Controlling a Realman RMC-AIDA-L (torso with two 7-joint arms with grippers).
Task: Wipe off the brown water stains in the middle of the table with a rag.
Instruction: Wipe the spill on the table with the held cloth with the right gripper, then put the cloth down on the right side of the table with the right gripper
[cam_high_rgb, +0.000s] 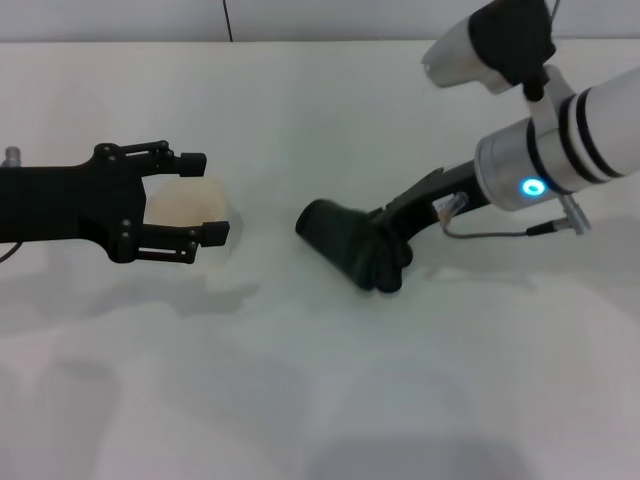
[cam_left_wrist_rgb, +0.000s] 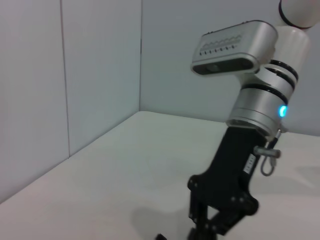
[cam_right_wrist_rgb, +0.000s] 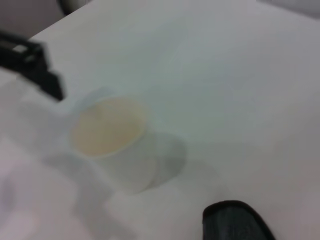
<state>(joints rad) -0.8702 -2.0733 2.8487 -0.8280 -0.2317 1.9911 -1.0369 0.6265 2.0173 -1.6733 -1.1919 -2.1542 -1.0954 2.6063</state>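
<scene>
Rag (cam_high_rgb: 345, 243), black and lumpy, is held up above the white desk (cam_high_rgb: 330, 390) near its middle in the head view, bunched under the right claw (cam_high_rgb: 385, 262), whose fingers are buried in the cloth and closed on it. One end of the cloth pokes out toward the left. Well apart from it, the left claw (cam_high_rgb: 205, 196) reaches in from the left side, its two fingers spread wide on either side of a whitish cup (cam_high_rgb: 190, 213) with a tan tint; whether they touch the cup I cannot tell. No brown stain shows on the desk.

From the left wrist, the right arm (cam_left_wrist_rgb: 250, 107) slants down toward the desk (cam_left_wrist_rgb: 125, 165).

From the right wrist, the cup (cam_right_wrist_rgb: 107, 131) stands on the desk (cam_right_wrist_rgb: 225, 75), a dark corner of the rag (cam_right_wrist_rgb: 235, 222) near it, and part of the left claw (cam_right_wrist_rgb: 35, 65) beside the cup.
</scene>
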